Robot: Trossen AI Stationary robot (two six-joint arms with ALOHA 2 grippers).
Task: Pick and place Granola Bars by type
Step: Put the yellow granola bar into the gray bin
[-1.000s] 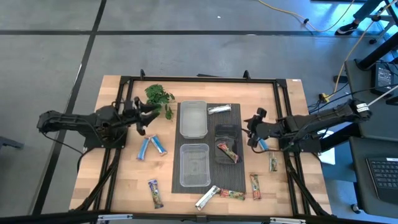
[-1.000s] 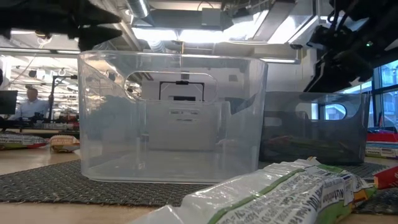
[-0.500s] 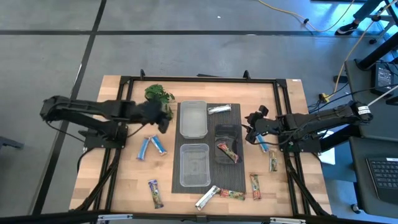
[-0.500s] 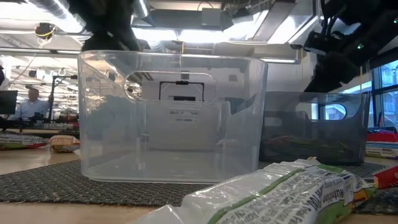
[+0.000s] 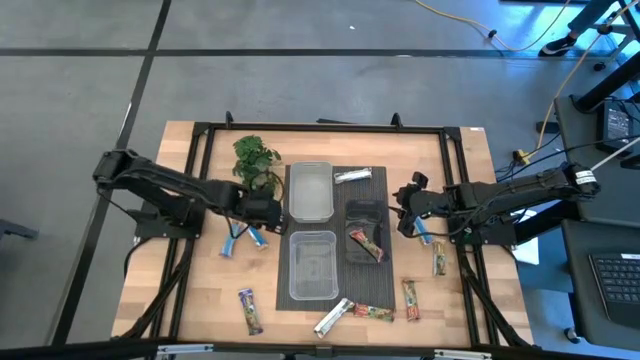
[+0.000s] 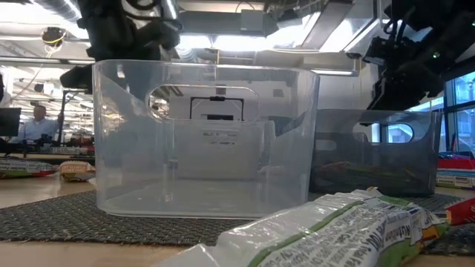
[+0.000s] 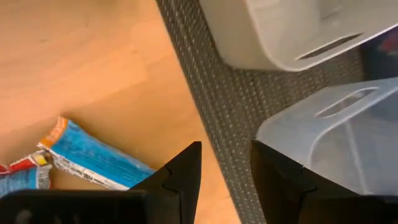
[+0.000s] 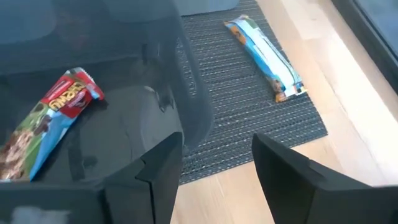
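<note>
left claw [image 5: 268,212] hangs low over the wooden table [image 5: 200,290], at the left edge of the dark woven mat [image 7: 230,106], its fingers [image 7: 180,174] parted by a narrow gap with nothing between them. just behind and beside it lie two blue bars [image 5: 244,236] on the bare wood, one of them close by a fingertip in the left wrist view [image 7: 93,158] but not held. ahead of this claw stand two clear tubs — the far one [image 5: 310,190] and the near one [image 5: 313,264] — both on the mat. a leafy sprig [image 5: 255,155] lies beyond the claw toward the table's far edge. right claw [image 5: 405,212] hovers at the mat's right side, fingers [image 8: 155,168] about half apart and empty; below it is a smoky dark tub [image 5: 364,232] holding a red and brown bar [image 8: 50,118], and a blue bar [image 8: 264,53] lies on the mat past the tub. other bars sit well away — several along the near edge [image 5: 332,317], and two on the wood to the right [image 5: 439,262].
</note>
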